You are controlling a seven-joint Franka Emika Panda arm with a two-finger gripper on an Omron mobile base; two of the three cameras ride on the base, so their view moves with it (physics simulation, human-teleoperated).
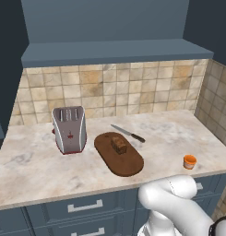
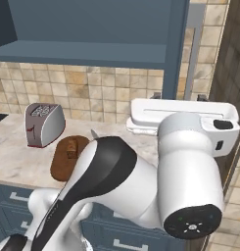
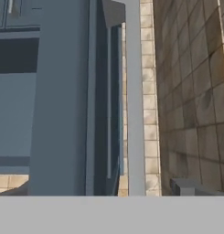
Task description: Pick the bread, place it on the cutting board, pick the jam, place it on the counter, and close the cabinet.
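Observation:
The bread (image 1: 118,144) lies on the dark oval cutting board (image 1: 126,163), which rests on the beige counter (image 1: 36,161); both also show past the arm, bread (image 2: 71,147) on cutting board (image 2: 60,166). The orange jam (image 1: 190,161) stands on the counter near its front right edge. Above, the cabinet (image 1: 114,53) stands open with its shelf bare. My gripper (image 2: 180,97) is raised at the right, open with its fingers on either side of the cabinet's right door (image 3: 63,100), which is seen edge-on.
A silver toaster (image 1: 68,130) stands left of the board, and a knife (image 1: 128,133) lies behind it. A tiled wall (image 3: 191,91) closes the right side. Drawers (image 1: 82,207) run below the counter edge. My own arm blocks much of the right base view.

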